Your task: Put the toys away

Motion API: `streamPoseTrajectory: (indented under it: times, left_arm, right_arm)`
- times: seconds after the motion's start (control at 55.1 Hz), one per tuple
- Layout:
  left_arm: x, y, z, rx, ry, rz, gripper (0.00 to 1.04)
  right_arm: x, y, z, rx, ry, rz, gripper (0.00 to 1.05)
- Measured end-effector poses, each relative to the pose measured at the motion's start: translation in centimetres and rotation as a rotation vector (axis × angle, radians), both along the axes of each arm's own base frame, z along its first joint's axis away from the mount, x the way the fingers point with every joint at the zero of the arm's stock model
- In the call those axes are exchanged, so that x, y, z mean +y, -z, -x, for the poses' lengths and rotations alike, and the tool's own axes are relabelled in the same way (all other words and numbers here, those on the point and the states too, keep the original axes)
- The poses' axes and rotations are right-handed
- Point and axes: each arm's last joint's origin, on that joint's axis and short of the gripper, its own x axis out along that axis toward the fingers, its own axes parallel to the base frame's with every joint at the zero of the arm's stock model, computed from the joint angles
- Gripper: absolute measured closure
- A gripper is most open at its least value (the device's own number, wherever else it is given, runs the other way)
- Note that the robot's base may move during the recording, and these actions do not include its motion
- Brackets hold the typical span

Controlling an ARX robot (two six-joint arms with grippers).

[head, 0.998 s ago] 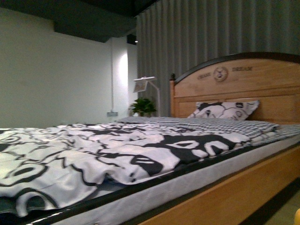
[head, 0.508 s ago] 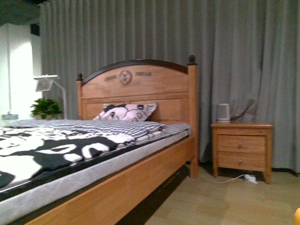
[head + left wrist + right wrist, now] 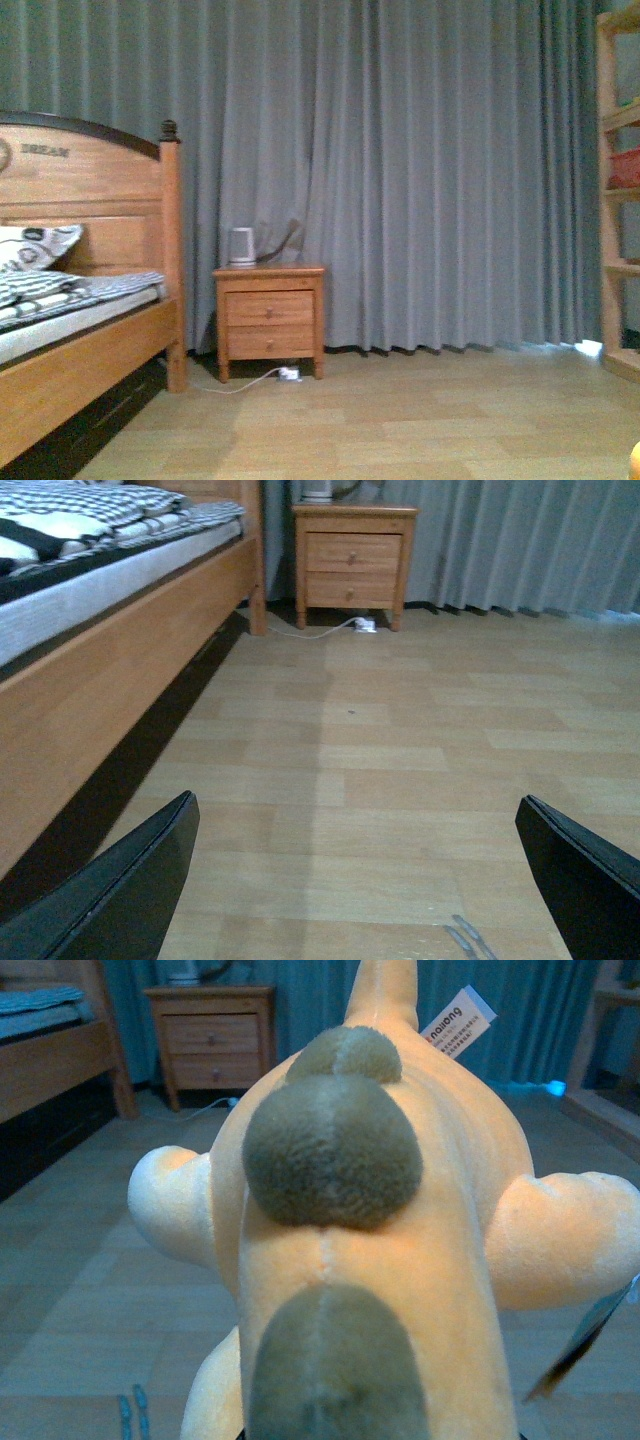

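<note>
The plush animal (image 3: pixel 380 1260) fills the right wrist view, orange-yellow with brownish rounded nubs (image 3: pixel 332 1150) down its back and stubby limbs to either side. A white label (image 3: pixel 458 1022) sticks out near its far end. My right gripper is shut on it, with the fingers hidden beneath the plush. A small orange sliver of the plush (image 3: pixel 634 460) shows in the front view's lower right corner. My left gripper (image 3: pixel 358 880) is open above the wooden floor, with nothing between its black fingers (image 3: pixel 130 890).
A wooden bed (image 3: pixel 90 345) stands at the left, with a two-drawer nightstand (image 3: pixel 270 320) beside it carrying a white device (image 3: pixel 241 247). A cable and plug strip (image 3: pixel 288 374) lie on the floor. Grey curtains (image 3: pixel 420 170) cover the back. A wooden shelf (image 3: pixel 612 200) stands at the right.
The front view has swung to the right. The bed has slid to the left edge, and the nightstand, more curtain and the shelf have come into view.
</note>
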Motion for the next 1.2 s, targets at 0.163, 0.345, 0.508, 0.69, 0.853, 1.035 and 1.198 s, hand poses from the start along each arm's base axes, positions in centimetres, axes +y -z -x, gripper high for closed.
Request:
streamPoseTrajectory:
  times: [0.163,0.345,0.508,0.69,0.853,1.035,1.198]
  left_arm:
    - [0.00,0.00,0.00,0.000,-0.001,0.000,0.06]
    - [0.00,0.00,0.00,0.000,-0.002,0.000,0.06]
    - [0.00,0.00,0.00,0.000,-0.002,0.000,0.06]
    - [0.00,0.00,0.00,0.000,-0.002,0.000,0.06]
    - [0.00,0.00,0.00,0.000,-0.002,0.000,0.06]
    - [0.00,0.00,0.00,0.000,-0.002,0.000,0.06]
    - [0.00,-0.01,0.00,-0.001,-0.002,0.000,0.06]
  right_arm:
    - [-0.01,-0.01,0.00,-0.001,0.000,0.000,0.97]
    - [0.02,-0.01,0.00,-0.001,-0.007,0.000,0.97]
    - [0.01,-0.01,0.00,-0.001,-0.007,0.000,0.97]
    - [0.01,-0.01,0.00,-0.001,-0.007,0.000,0.97]
    - [0.01,-0.01,0.00,-0.001,-0.007,0.000,0.97]
    - [0.01,-0.01,0.00,-0.001,-0.007,0.000,0.97]
    - [0.01,-0.01,0.00,-0.001,-0.006,0.000,0.97]
